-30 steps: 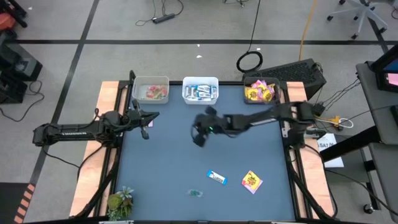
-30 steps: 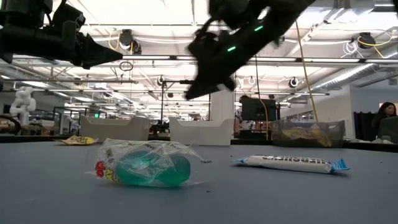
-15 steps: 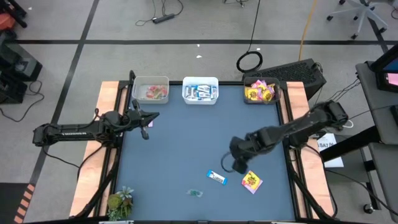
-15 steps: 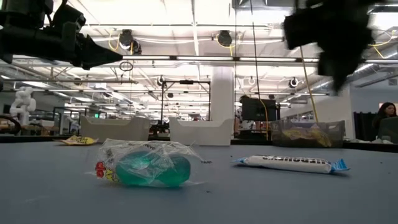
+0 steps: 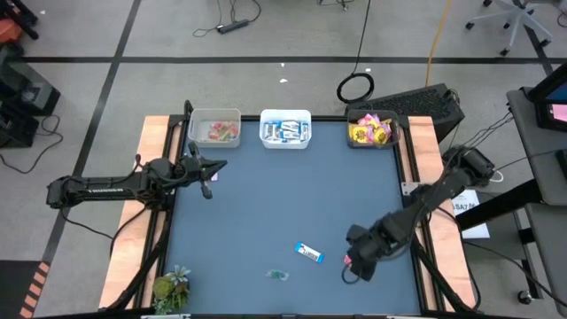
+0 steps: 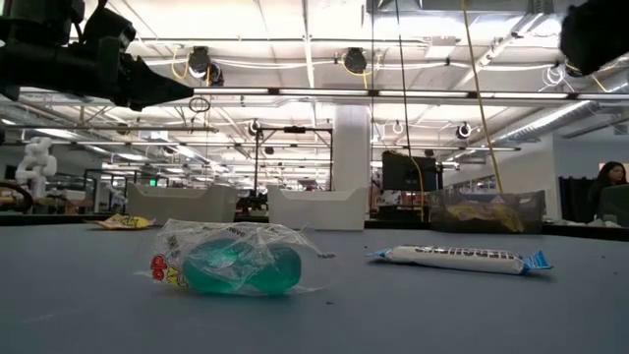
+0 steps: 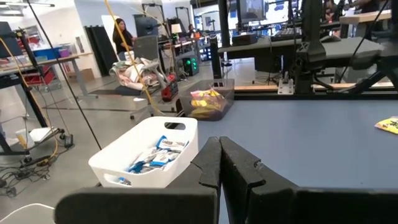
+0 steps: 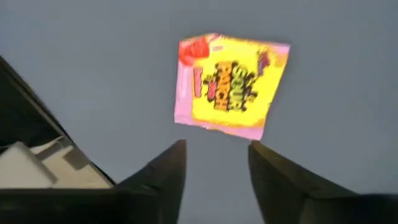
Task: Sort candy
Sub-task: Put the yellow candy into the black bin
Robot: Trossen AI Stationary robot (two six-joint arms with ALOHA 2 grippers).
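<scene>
A yellow packet with red print (image 8: 231,84) lies flat on the blue table, near its right front. My right gripper (image 8: 216,163) hangs open just above it, its fingers pointing down beside the packet's edge without touching it; in the high view the gripper (image 5: 355,262) covers most of the packet. A blue-and-white bar (image 5: 308,253) and a clear-greenish sweet (image 5: 280,275) lie to its left on the table. My left gripper (image 5: 209,171) waits shut at the table's left side, above another small packet (image 7: 388,124).
Three bins stand along the far edge: a clear one with red and pink pieces (image 5: 215,129), a white one with blue-and-white bars (image 5: 285,129), and a clear one with yellow packets (image 5: 370,130). A green plant-like thing (image 5: 171,285) sits at the near left corner.
My right gripper has swung from the table's far middle, in front of the white bin, toward the near right, and has come down over the yellow packet. The sweets on the table have stayed where they were.
</scene>
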